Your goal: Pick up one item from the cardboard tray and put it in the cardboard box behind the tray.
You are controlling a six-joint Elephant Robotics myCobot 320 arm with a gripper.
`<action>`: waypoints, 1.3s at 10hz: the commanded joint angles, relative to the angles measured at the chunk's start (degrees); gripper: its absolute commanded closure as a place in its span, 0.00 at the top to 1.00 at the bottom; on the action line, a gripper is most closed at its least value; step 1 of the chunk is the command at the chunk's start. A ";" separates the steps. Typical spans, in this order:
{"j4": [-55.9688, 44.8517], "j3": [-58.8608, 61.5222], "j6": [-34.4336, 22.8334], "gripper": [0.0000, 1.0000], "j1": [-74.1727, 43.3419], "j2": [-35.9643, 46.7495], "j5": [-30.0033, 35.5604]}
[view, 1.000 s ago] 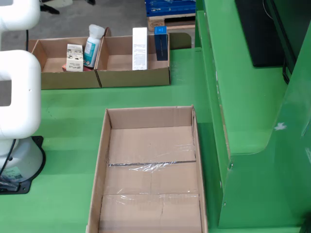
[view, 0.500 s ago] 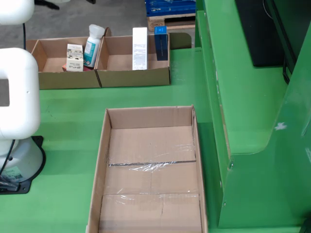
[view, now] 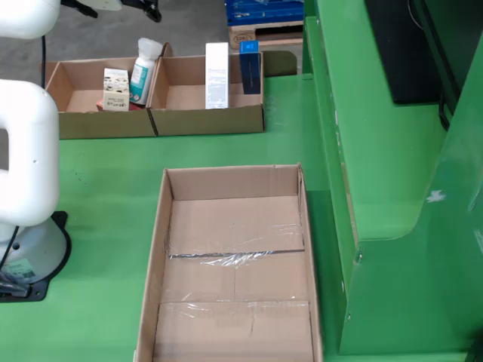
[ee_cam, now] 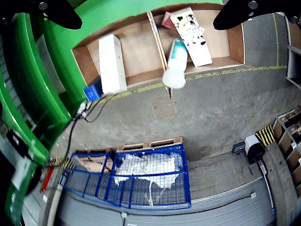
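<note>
While the green surface (view: 226, 151) carries two cardboard boxes beside a grey concrete floor (ee_cam: 221, 103), the claw (ee_cam: 146, 12) hangs with its fingers spread wide, empty, above the white-capped bottle (ee_cam: 176, 63) leaning in the small tray (ee_cam: 235, 44).

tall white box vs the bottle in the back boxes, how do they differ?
The white box is a plain rectangular carton; the bottle is rounded, teal with a white cap. The white box stands upright in the right-hand cardboard compartment; the bottle leans tilted in the left one, beside a printed carton. Both rest against a compartment wall.
</note>
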 commanded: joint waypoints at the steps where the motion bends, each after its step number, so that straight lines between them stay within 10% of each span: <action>1: -24.06 1.49 -7.07 1.00 -24.41 8.10 14.39; 7: -57.40 1.49 -16.39 1.00 -62.42 24.73 23.08; 13: -70.17 1.49 -11.76 1.00 -81.62 29.69 27.22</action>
